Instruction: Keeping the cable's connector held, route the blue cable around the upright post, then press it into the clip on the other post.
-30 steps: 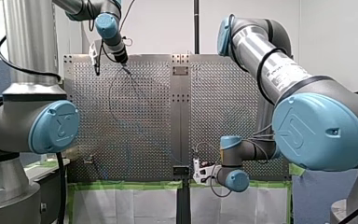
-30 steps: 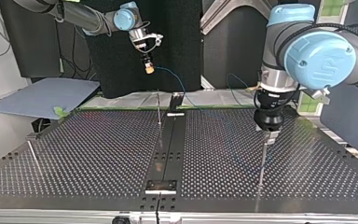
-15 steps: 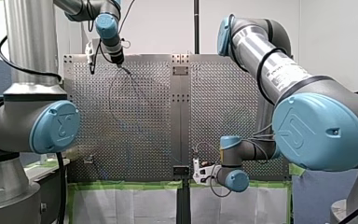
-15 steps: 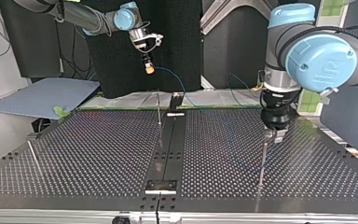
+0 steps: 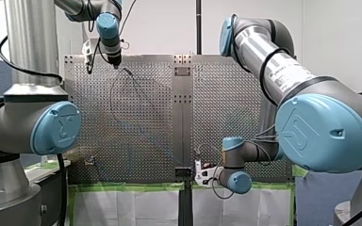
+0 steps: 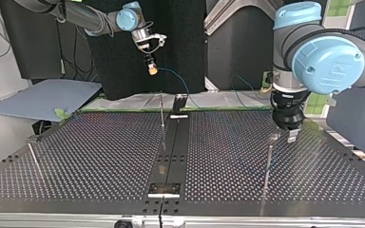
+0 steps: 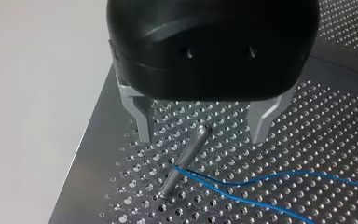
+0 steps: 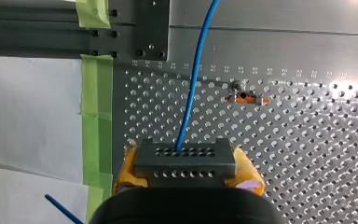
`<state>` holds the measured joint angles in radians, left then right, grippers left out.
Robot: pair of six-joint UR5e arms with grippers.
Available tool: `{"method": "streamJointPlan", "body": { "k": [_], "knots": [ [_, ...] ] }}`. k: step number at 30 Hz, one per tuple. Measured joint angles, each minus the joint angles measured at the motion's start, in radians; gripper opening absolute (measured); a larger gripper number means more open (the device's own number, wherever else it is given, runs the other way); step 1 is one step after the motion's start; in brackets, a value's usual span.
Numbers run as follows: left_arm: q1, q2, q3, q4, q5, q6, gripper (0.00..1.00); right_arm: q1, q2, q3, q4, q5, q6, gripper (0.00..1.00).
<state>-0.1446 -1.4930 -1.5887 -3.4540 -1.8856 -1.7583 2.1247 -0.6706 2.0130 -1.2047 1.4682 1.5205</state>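
Between metal fingers (image 7: 142, 123) of left gripper (image 7: 201, 138), spread wide and empty: upright post (image 7: 184, 158), tip in gap. Blue cable (image 7: 270, 177) bends against post's lower part, beyond fingertips, both strands trailing to one side. Right gripper (image 8: 186, 173), well apart: yellow pads (image 8: 250, 176) clamped on connector (image 8: 185, 158).

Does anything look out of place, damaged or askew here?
Nothing stands out. My right gripper is shut on the grey connector, and the blue cable leaves it without a kink. My left gripper is open above the upright post, and the cable's bend lies at that post.
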Motion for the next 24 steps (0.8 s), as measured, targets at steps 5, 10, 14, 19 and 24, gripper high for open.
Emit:
{"method": "streamJointPlan", "body": {
  "k": [5,10,14,19,24],
  "knots": [
    [0.0,0.0,0.0,0.0,-0.001,0.0,0.98,0.001,0.0,0.0,-0.002,0.0,0.001,0.0],
    [-0.001,0.0,0.0,0.003,-0.002,0.004,0.98,0.002,0.0,0.0,-0.002,0.0,0.002,0.0],
    [-0.006,0.0,0.0,0.017,0.007,0.022,0.98,0.002,0.0,0.0,-0.001,0.0,0.002,0.0],
    [-0.009,0.0,0.0,0.048,0.027,0.057,0.98,0.002,-0.001,0.0,0.001,0.0,0.003,0.0],
    [-0.017,0.0,0.0,0.06,0.048,0.1,0.98,0.002,-0.001,0.0,0.005,0.001,0.002,0.0]
  ]
}}
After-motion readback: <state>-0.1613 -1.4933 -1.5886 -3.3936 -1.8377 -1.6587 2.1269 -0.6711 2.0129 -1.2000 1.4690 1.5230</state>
